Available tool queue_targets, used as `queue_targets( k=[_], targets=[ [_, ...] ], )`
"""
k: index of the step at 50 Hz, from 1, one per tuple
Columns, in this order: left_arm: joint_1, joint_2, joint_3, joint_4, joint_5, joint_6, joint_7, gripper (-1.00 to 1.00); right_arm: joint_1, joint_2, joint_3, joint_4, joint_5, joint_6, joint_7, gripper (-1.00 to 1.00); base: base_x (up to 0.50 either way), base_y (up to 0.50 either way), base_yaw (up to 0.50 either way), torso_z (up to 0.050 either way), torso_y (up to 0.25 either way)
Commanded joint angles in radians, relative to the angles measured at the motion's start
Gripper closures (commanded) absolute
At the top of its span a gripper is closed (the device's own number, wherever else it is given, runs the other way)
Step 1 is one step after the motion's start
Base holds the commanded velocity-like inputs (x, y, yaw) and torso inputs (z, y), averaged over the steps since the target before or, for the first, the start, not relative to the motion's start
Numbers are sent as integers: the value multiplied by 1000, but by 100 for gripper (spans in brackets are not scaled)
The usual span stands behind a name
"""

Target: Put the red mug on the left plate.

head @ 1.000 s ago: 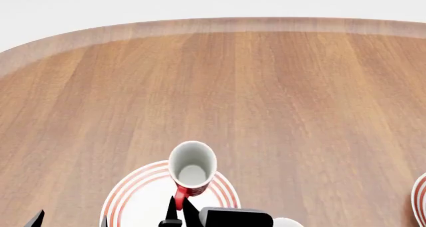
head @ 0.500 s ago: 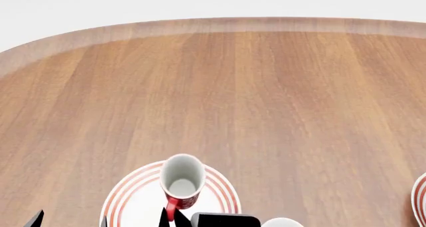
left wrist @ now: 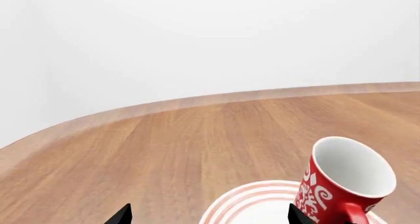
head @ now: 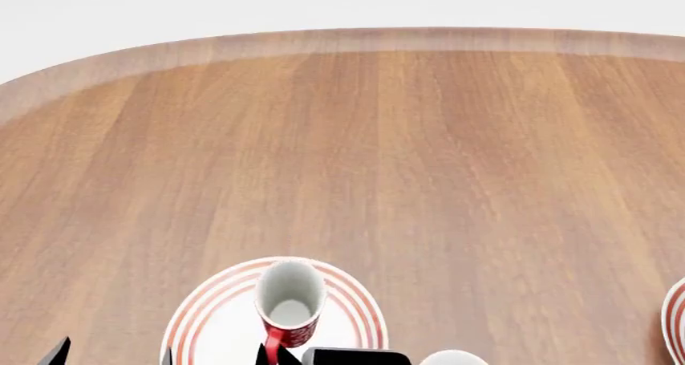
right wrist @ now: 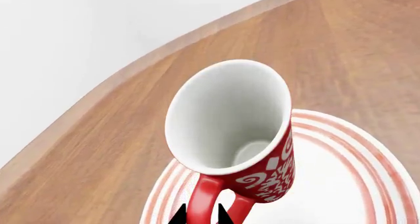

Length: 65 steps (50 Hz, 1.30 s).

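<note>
The right tool (right wrist: 200,215) grips the red loop handle of the red mug (right wrist: 233,135), its black fingertips narrowed onto it. The mug sits over the left plate (head: 208,321) on the wooden bench (head: 407,156), mouth upward; contact underneath cannot be told. The left tool (left wrist: 206,218) stands wide, holding nothing, beside the plate.

The right gripper (right wrist: 200,215), with 2 black pointed fingertips, pinches the tall slim red mug's (right wrist: 236,135) loop handle. The left gripper's (left wrist: 206,216) fingertips stand wide apart.
</note>
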Motion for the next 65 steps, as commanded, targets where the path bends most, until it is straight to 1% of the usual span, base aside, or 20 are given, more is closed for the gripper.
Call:
queue_targets(
  k=[1,7,9,10,24,28,35,39,41,48,58,63,64,65],
  targets=[
    [0,-2,3,1,-2,1,-3,-100,20,-25,-8,73,-13,-22,-30,100,0,0,0,0,0],
    [0,-4,4,2,-2,2,-4,-100,31,-41,-15,124,-13,-38,-38,100,0,0,0,0,0],
    [1,-4,5,3,-2,2,-5,-100,23,-23,-33,76,-34,-25,1,100,0,0,0,0,0],
    [0,-4,5,1,-3,3,-4,-100,1,6,-41,-25,-31,-15,27,100,0,0,0,0,0],
    [-1,-7,8,1,-5,4,-8,-100,3,11,-50,-30,-23,-17,33,100,0,0,0,0,0],
    [-2,-8,8,0,-7,5,-7,-100,31,-31,-41,97,-24,-50,-9,100,0,0,0,0,0],
    [-5,-9,11,-2,-8,5,-8,-100,70,-71,-52,229,-2,-85,-66,100,0,0,0,0,1],
    [-4,-10,11,-1,-9,5,-9,-100,95,-75,-98,280,44,-119,-76,100,0,0,0,0,0],
    [-3,-11,11,2,-10,4,-10,-100,113,-76,-143,315,87,-146,-81,100,0,0,0,0,0],
    [-3,-12,13,0,-10,6,-12,-100,146,-76,-240,368,179,-195,-85,100,0,0,0,0,0],
    [-2,-14,15,4,-11,5,-16,-100,184,-76,-362,421,299,-252,-82,100,0,0,0,0,0],
    [-4,-14,17,2,-10,5,-17,-100,197,-76,-399,432,338,-262,-72,100,0,0,0,0,2],
    [-3,-14,17,2,-11,5,-17,-100,206,-76,-408,436,355,-257,-78,-100,0,0,0,0,0],
    [-3,-15,17,3,-11,5,-17,-100,210,-76,-420,440,364,-264,-78,-100,0,0,0,0,0]
  ],
)
